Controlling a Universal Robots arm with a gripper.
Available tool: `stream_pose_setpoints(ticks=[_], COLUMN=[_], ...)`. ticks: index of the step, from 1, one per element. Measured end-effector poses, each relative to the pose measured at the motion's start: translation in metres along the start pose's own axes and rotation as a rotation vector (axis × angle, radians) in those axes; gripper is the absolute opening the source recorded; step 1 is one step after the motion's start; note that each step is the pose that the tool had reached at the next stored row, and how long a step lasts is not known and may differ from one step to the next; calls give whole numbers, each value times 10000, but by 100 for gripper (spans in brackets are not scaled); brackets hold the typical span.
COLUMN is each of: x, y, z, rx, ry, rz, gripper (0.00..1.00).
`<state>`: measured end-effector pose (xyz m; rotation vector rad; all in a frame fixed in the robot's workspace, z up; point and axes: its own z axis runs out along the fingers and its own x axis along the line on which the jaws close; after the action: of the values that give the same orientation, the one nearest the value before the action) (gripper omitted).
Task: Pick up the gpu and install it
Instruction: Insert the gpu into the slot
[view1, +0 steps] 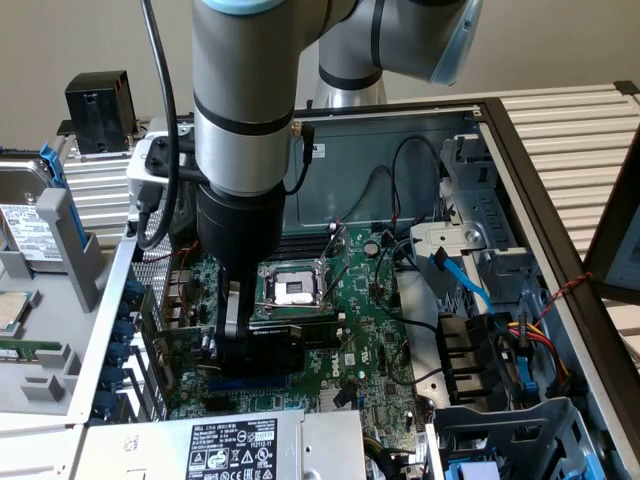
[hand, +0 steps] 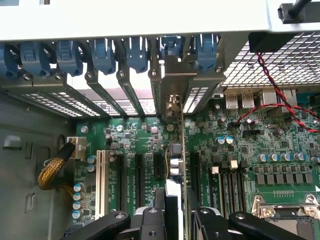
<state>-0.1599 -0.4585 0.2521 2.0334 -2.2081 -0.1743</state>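
I am holding the gpu (hand: 176, 165) clamped in the gripper (hand: 176, 220), edge-on over the motherboard (hand: 240, 165). It is lining up with 1 slot (hand: 159, 167); I judge seating is not finished.

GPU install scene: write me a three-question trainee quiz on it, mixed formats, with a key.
1. True or false: the gripper holds the gpu over the motherboard.
2. The gpu stands: A) edge-on, upright above the expansion slots; B) flat on the power supply; C) outside the case.
3. Fill in: the CPU socket is ____ (covered by a cooler / bare).

Key: 1 true; 2 A; 3 bare.
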Motion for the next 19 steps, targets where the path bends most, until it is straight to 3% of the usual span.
stream_pose_setpoints(ticks=[19], x=[-11], y=[-1], z=[20], rx=[2], ry=[-4], rz=[0], gripper=[27])
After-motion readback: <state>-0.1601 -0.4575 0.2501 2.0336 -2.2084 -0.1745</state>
